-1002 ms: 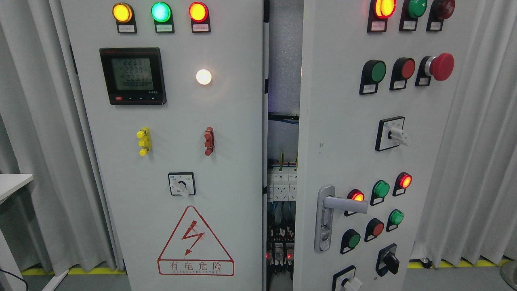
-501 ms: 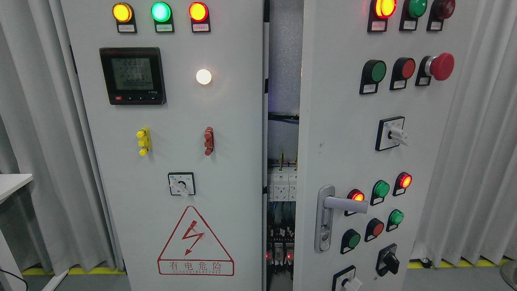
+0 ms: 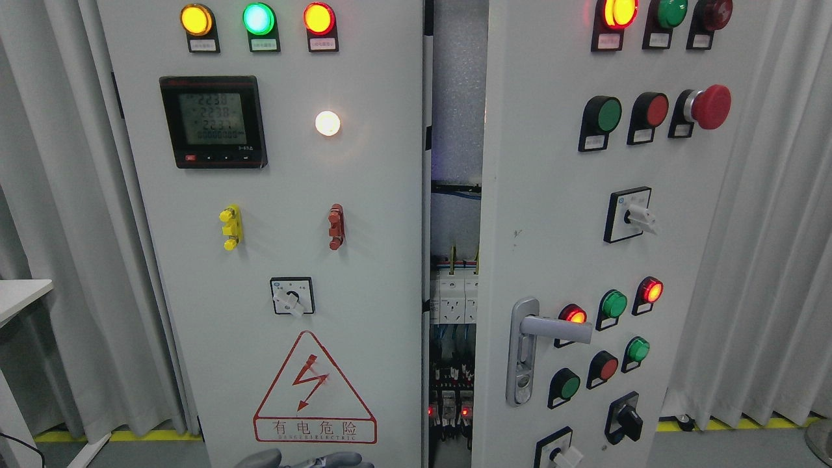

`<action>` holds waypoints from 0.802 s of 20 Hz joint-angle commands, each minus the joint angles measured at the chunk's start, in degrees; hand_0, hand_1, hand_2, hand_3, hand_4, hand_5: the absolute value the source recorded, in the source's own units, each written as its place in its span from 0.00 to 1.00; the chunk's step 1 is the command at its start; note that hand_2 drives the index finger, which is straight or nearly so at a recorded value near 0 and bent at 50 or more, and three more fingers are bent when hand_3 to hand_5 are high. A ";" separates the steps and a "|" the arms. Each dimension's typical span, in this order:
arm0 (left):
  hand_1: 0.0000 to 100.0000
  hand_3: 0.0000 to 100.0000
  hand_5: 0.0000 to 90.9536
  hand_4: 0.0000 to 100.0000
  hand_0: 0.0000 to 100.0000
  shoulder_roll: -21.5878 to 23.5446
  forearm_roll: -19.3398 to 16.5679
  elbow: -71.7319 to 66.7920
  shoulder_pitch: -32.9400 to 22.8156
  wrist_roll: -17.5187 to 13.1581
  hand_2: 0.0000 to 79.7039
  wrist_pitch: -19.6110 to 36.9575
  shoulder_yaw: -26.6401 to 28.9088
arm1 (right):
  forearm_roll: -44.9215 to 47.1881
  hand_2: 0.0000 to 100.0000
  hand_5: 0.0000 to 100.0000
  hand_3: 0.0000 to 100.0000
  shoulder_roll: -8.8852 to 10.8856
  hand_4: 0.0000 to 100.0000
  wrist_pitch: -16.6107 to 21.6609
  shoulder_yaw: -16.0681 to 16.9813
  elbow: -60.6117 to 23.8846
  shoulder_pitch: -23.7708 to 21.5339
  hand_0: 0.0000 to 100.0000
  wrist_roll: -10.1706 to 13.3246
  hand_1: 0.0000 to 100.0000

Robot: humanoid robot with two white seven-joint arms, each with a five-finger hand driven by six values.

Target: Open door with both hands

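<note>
Grey curtain (image 3: pixel 58 195) hangs in folds at the far left, beside a white table (image 3: pixel 19 292) corner. The left door (image 3: pixel 273 260), a flat pale-grey metal panel, carries three round lamps (image 3: pixel 258 19) (amber, green, orange-red), one square black meter (image 3: pixel 213 121), one glowing white lamp (image 3: pixel 327 123), one yellow and one red clip, one rotary switch (image 3: pixel 292 296) and a red triangular warning sign (image 3: pixel 314 390). At the bottom edge a hand (image 3: pixel 305 459) in grey shows only its top; whether it is spread or curled I cannot tell. A narrow gap exposes white breakers (image 3: pixel 453 296). The right door (image 3: pixel 552 227), standing ajar, bears one metal lever handle (image 3: pixel 539 335) and one red mushroom button (image 3: pixel 710 106).
</note>
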State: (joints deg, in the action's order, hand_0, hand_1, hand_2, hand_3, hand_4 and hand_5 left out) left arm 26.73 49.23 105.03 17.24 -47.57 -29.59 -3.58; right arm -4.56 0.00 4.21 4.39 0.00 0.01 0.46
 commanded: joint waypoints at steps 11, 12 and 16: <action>0.00 0.03 0.00 0.03 0.29 -5.28 2.62 -6.32 23.36 0.29 0.03 -8.99 -0.73 | -0.01 0.00 0.00 0.00 0.00 0.00 0.01 0.00 -1.67 0.34 0.22 -0.02 0.00; 0.00 0.03 0.00 0.03 0.29 -5.20 2.71 -6.59 24.41 0.29 0.03 -8.99 -0.82 | -0.01 0.00 0.00 0.00 0.00 0.00 0.01 0.00 -1.67 0.43 0.22 -0.02 0.00; 0.00 0.03 0.00 0.03 0.29 -4.94 3.76 -11.32 29.68 0.46 0.03 -7.24 -6.16 | -0.01 0.00 0.00 0.00 0.00 0.00 0.01 0.00 -1.58 0.43 0.22 -0.02 0.00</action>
State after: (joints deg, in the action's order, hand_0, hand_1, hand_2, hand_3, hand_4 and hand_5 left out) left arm 23.45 51.83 100.29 40.17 -47.27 -38.29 -4.75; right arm -4.57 0.00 4.21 4.40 0.00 0.00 0.46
